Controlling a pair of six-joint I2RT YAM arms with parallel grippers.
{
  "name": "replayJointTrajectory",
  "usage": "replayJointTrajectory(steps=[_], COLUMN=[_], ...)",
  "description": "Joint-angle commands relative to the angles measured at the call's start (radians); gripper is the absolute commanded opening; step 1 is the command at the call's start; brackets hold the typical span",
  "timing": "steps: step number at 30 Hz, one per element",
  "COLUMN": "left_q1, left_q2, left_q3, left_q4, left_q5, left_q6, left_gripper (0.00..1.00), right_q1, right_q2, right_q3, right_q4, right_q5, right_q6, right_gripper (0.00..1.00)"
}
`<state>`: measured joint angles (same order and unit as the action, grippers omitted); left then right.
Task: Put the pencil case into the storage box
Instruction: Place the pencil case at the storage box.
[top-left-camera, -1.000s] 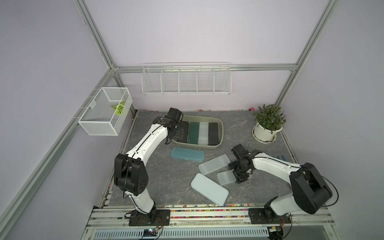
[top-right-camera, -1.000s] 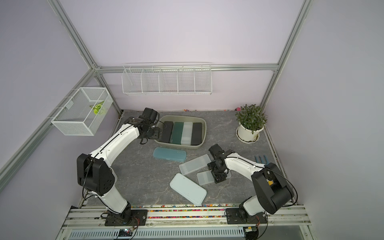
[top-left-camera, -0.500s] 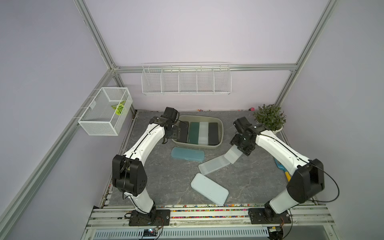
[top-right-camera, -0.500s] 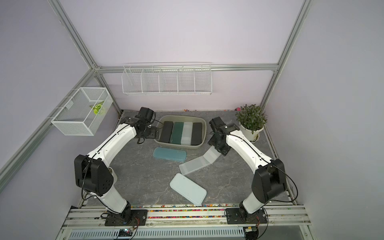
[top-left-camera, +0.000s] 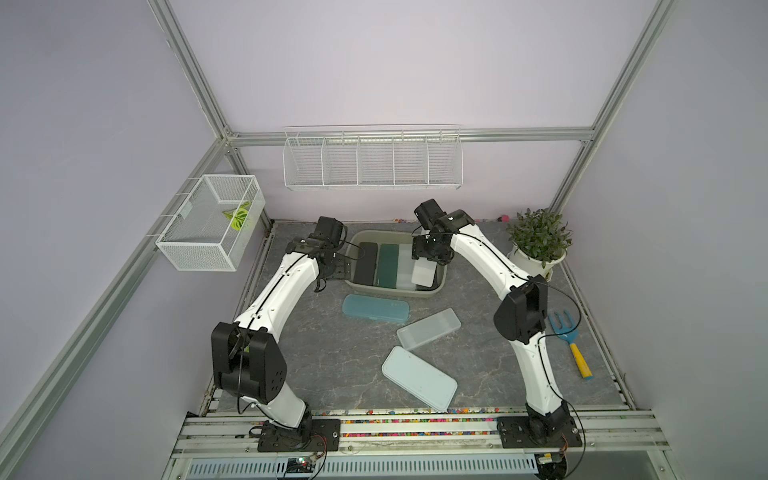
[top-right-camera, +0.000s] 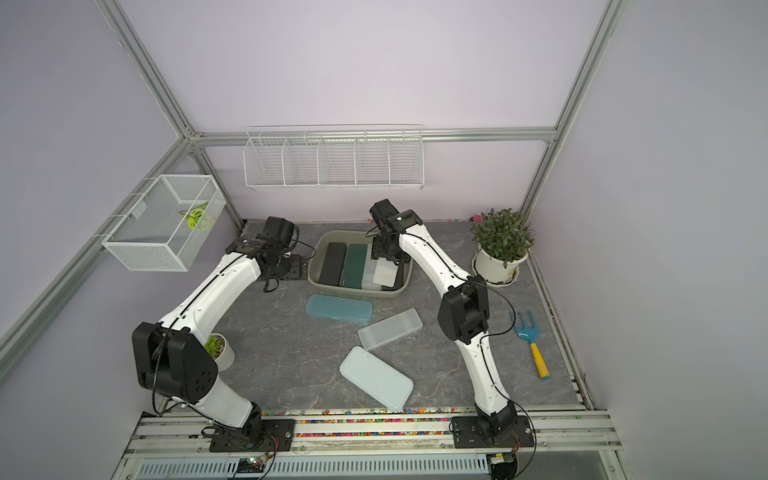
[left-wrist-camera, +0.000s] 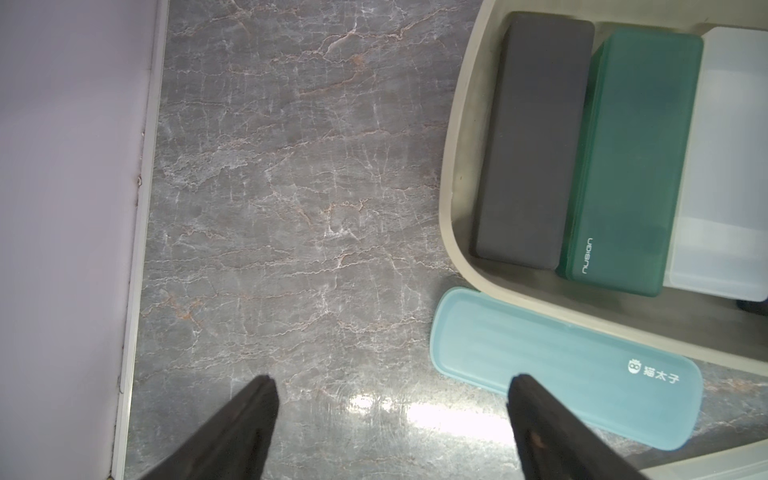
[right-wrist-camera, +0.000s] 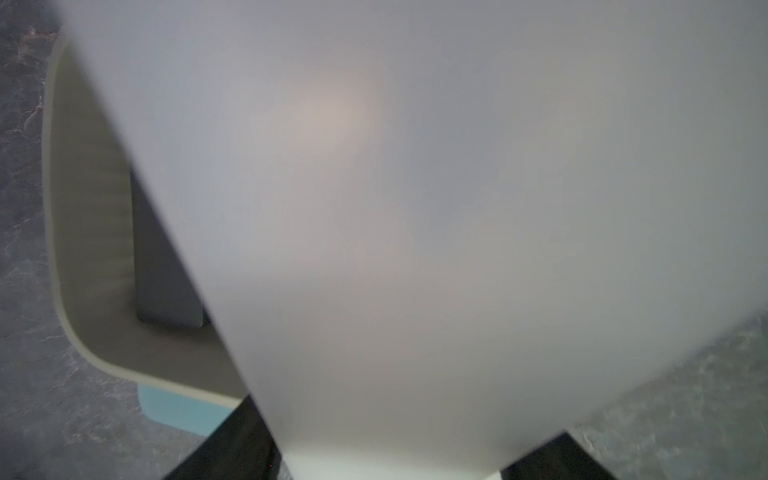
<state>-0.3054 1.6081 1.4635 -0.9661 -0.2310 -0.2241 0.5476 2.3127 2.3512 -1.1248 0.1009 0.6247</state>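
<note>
The storage box (top-left-camera: 386, 292) is olive-khaki, the tabletop (top-left-camera: 332, 365) veined grey, the pencil case (top-left-camera: 424, 272) frosted white.

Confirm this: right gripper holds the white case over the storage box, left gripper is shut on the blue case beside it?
Not the left gripper: the left wrist view shows it open and empty, the blue case lying free on the table. The rest holds.

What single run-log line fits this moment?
right hand: holds white pencil case over storage box | left hand: open, empty
</note>
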Motion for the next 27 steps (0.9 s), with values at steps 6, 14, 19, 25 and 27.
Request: replayJointTrajectory(steps=[6,14,19,25,27], left_q1=[0.012,0.015,0.015,0.014,0.015], left_q2=[-0.044,-0.044,-0.037,-0.028,-0.025], left_q3=[-0.064,-0.09,-0.089,-0.084,-0.083], left_q4=[0.002,0.005,0.009,0.012,0.011], left_q5=[0.013,0.022,0.031,0.036,0.037], left_q6=[-0.02,-0.014,-0.014,-0.009,-0.006], left_gripper=[0.91,0.91,0.91,0.91,0.91], right_q1=[-0.021,-0.029,-0.036,-0.045,-0.049], right_q2=[0.17,0.244,0.268,0.282,0.283], right_q3=[0.162,0.205,0.204,0.204,0.205], right_q4=[-0.034,-0.146,-0.189,-0.196,-0.196], right_q5=[0.005,-0.001,-0.001,-0.005,-0.007], right_q6=[-0.049,-0.033,-0.024,-0.008,-0.003], right_gripper=[0.54,0.55,0.58,0.67,0.7])
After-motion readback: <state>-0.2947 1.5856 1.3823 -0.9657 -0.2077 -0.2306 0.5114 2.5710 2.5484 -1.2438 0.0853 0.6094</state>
